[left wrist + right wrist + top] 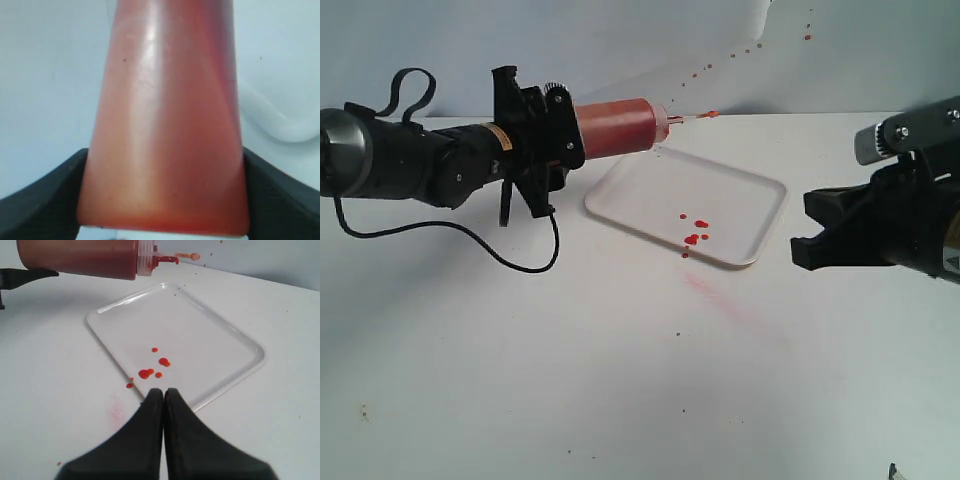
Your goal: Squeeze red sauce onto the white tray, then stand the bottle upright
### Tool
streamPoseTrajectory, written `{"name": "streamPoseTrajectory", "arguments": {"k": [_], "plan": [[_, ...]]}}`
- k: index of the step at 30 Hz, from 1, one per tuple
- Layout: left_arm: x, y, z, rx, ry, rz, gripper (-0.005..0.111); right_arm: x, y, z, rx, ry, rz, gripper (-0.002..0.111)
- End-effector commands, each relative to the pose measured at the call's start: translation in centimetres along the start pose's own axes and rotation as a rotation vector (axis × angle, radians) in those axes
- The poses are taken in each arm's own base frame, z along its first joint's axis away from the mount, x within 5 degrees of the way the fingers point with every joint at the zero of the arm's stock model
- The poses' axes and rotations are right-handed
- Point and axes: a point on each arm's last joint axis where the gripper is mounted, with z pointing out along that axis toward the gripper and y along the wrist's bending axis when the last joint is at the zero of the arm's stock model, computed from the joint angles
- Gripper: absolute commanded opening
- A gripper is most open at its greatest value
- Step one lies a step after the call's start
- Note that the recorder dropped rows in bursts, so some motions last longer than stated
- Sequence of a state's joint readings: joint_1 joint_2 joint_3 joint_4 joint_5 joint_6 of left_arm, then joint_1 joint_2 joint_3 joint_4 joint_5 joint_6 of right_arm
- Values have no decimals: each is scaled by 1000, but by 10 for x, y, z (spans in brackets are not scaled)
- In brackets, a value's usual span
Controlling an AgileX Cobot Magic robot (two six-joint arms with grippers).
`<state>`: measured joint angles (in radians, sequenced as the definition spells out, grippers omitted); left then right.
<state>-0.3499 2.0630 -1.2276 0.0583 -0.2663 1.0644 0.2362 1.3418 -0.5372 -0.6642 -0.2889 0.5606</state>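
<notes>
Up close in the left wrist view, the bottle swamps the frame, soft and out of focus, its nozzle end sliced off by the edge. The left gripper shows there only as two dark fingers clipped by the corners, and the white tray is just a blurred corner. In the exterior view, the bottle's base is buried inside that gripper. The right gripper loses its body past the frame edge. Tiny reddish specks high up behind are too small to tell.
</notes>
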Motion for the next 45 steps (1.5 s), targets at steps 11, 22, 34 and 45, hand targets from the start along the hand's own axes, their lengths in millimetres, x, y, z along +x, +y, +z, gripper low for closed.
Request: {"name": "streamPoseTrajectory", "arguments": {"k": [11,22,34,45], "plan": [[-2,-19,-58,-221,-351,-569,0,-2,-2,-3,-8,-80,31,0],[-10,-33,-86,-240,-614,-613,0,-4,0,-3,-17,-104,47,0],[-26,-6,-112,-293,-713,-605,0,-7,1,-4,-41,-132,87,25],[-41,9,-135,-252,-832,-636,0,17,34,37,-281,-145,-14,88]]}}
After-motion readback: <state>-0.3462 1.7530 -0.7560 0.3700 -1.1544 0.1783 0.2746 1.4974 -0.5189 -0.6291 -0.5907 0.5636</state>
